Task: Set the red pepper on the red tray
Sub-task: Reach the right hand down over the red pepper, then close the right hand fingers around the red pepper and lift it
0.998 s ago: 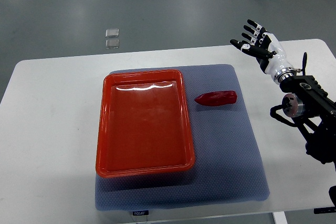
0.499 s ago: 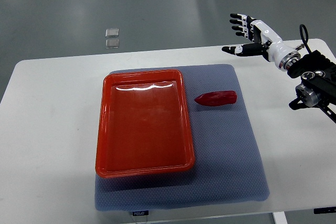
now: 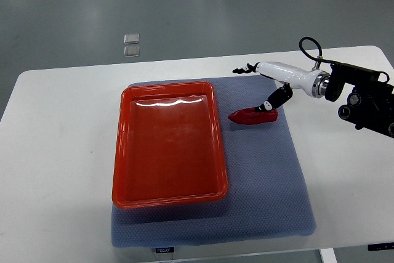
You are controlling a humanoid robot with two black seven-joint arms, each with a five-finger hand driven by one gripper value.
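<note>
Top view, single frame, catalogued from my own side of the work. I am looking down on a white table (image 3: pixel 61 152) that is carrying a grey mat (image 3: pixel 271 183) across the middle of the frame. A red tray (image 3: pixel 169 146) is lying on the left half of that mat, long side running top to bottom, its floor glinting near the upper rim. The red pepper (image 3: pixel 253 115) is lying on the mat just right of the tray's upper right corner, apart from the tray, pointed end facing the tray. My right arm is coming in from the right edge at mid-height, black wrist housing with a cable loop above it, white forearm shell leading left. My right hand (image 3: pixel 266 87) is hovering over the pepper's right end with fingers spread wide and holding nothing: the thumb (image 3: pixel 275 98) is reaching down so its tip is touching or almost touching the pepper's blunt end, I cannot tell which, while the other fingers (image 3: pixel 245 69) are pointing left above the mat's upper edge. Two small clear squares (image 3: pixel 131 44) are sitting on the grey floor in the upper left of the frame, beyond the table.
</note>
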